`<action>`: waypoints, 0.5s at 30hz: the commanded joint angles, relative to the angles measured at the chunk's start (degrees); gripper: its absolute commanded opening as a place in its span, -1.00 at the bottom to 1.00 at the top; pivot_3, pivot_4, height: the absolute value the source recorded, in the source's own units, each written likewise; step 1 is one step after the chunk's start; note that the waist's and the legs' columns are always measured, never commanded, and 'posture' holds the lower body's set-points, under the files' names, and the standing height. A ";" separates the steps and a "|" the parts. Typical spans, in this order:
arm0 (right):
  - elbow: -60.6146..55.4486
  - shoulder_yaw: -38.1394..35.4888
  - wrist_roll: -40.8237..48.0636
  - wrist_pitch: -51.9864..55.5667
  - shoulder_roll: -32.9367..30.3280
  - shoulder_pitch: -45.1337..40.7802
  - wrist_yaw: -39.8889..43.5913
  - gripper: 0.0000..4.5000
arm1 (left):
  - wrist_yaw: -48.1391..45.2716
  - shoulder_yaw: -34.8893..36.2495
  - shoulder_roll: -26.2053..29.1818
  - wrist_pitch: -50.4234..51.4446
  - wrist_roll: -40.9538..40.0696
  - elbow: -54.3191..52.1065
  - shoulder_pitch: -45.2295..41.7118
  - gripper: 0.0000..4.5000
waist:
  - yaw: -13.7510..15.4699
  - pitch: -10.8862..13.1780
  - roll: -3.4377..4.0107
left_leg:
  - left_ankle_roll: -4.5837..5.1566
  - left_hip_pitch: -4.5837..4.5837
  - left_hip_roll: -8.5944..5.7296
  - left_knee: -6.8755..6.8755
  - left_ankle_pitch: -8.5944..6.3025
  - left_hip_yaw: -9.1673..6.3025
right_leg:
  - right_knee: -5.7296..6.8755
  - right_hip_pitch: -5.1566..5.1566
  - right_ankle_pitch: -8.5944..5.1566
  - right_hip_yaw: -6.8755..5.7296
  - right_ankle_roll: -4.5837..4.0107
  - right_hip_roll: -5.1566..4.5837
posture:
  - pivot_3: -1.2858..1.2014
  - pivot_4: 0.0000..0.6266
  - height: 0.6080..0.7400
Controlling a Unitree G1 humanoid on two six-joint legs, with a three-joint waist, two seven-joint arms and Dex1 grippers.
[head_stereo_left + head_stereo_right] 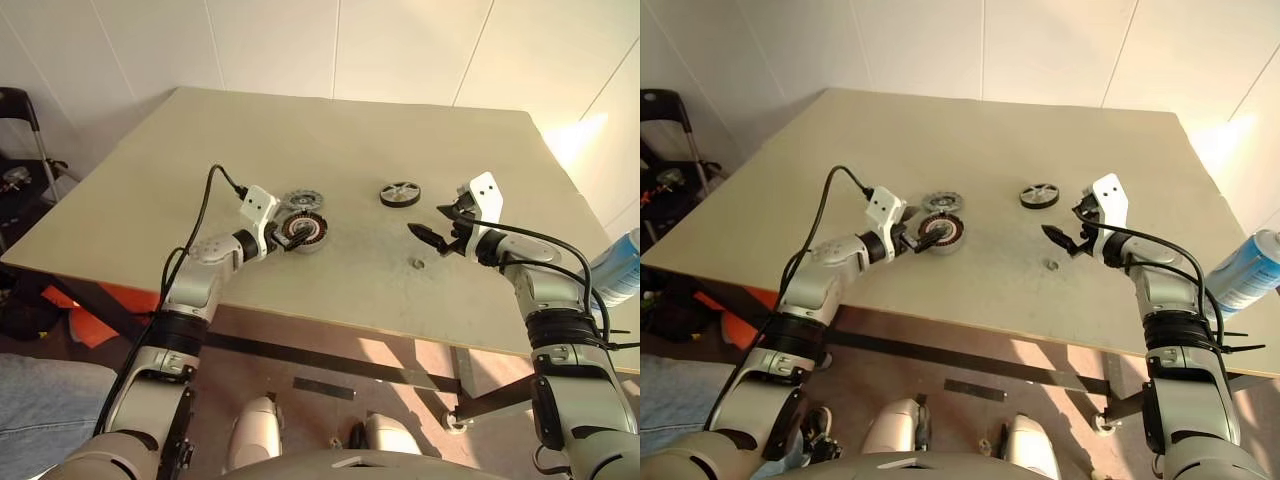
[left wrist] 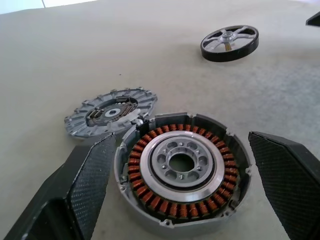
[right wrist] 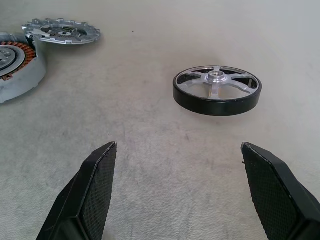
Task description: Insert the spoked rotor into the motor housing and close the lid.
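My right gripper [image 3: 177,192], jaws wide apart and empty, faces the dark-rimmed, silver-spoked rotor [image 3: 217,90] lying flat on the beige bench [image 1: 400,120]. My left gripper [image 2: 192,187], jaws apart, straddles the silver copper-wound motor housing [image 2: 181,172]. Notched grey lid [image 2: 111,111] touches it. Approach rotor level, pinch its rim squarely.

Three round motor parts lie on one worktop [image 1: 330,120]: one motor housing [image 2: 182,172] ringed with copper windings, one notched grey lid [image 2: 111,110] and one spoked rotor [image 3: 217,90]. One small ring-shaped piece [image 1: 417,264] sits apart, and one blue-and-white spray can [image 1: 1244,270] stands at the worktop's right edge.
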 commanded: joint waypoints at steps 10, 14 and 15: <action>1.91 1.19 -0.63 -1.63 0.58 -4.22 0.94 1.00 | -1.04 -12.86 10.52 -21.15 21.29 1.19 -6.64 0.99 | 0.11 -0.01 0.02 | -0.01 -0.03 -0.02 0.02 0.01 -0.01 | 0.03 -0.01 0.00 0.00 0.00 -0.01 | 0.03 -1.00 1.00; 3.26 1.75 -1.00 -1.71 0.25 -6.15 1.85 1.00 | -4.09 -19.48 13.77 -29.26 29.66 6.59 -11.59 0.99 | 0.09 -0.01 0.03 | -0.08 -0.05 0.00 0.02 0.06 -0.02 | 0.09 -0.07 0.01 -0.01 0.00 0.00 | 0.03 -1.00 1.00; 3.19 1.74 -1.01 -1.65 0.11 -6.13 2.09 1.00 | -4.21 -20.23 14.17 -29.91 30.86 7.55 -12.09 0.99 | 0.09 -0.02 0.04 | -0.09 -0.03 0.00 0.02 0.07 -0.02 | 0.11 -0.06 0.01 -0.01 0.00 0.00 | 0.03 -1.00 1.00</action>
